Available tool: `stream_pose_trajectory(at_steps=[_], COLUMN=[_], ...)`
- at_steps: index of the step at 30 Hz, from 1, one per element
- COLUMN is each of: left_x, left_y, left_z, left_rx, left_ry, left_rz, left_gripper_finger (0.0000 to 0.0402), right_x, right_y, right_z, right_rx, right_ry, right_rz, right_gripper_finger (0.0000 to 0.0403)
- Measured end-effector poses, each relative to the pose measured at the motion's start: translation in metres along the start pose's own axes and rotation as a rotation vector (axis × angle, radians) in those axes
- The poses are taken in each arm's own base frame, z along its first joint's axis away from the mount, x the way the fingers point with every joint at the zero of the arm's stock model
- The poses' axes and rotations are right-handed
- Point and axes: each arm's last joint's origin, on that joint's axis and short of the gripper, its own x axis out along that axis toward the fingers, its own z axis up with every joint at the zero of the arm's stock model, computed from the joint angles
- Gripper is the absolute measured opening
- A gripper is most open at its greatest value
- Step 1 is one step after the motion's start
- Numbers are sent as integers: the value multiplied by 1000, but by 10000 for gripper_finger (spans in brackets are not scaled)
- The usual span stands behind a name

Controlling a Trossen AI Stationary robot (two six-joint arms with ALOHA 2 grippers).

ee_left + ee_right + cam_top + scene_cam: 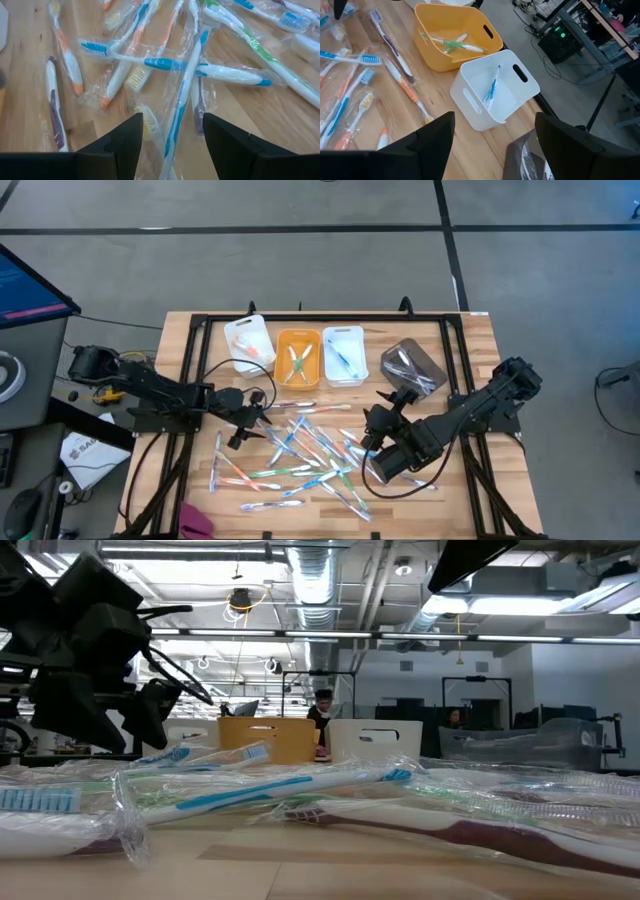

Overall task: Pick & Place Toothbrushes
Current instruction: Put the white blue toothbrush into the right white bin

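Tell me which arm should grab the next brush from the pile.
Left, probably. The left claw is open right over a blue-and-white toothbrush in the pile. The right claw, also open, faces the white bin, away from the loose brushes.

Lab: exposed ducts (318, 585), monitors (400, 708), wooden table (470, 360).

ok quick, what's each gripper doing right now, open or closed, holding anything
Left gripper: open, empty, over the toothbrushes.
Right gripper: open, empty, near the white bin.
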Motion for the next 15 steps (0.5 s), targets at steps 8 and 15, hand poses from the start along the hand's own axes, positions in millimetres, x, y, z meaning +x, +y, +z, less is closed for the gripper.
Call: stream_pose_trajectory(at_steps=[8,15], left_x=[9,12], left_y=[0,1], left_z=[-5,-7], left_rx=[-6,-8], left_ry=[29,31], left_rz=[-7,-6], left_gripper_finger=[199,198], right_x=[0,0], right_y=[0,0], right_z=[0,0], right_rx=[0,0], right_ry=[0,0], right_rz=[-1,-1], right_gripper_finger=[270,270])
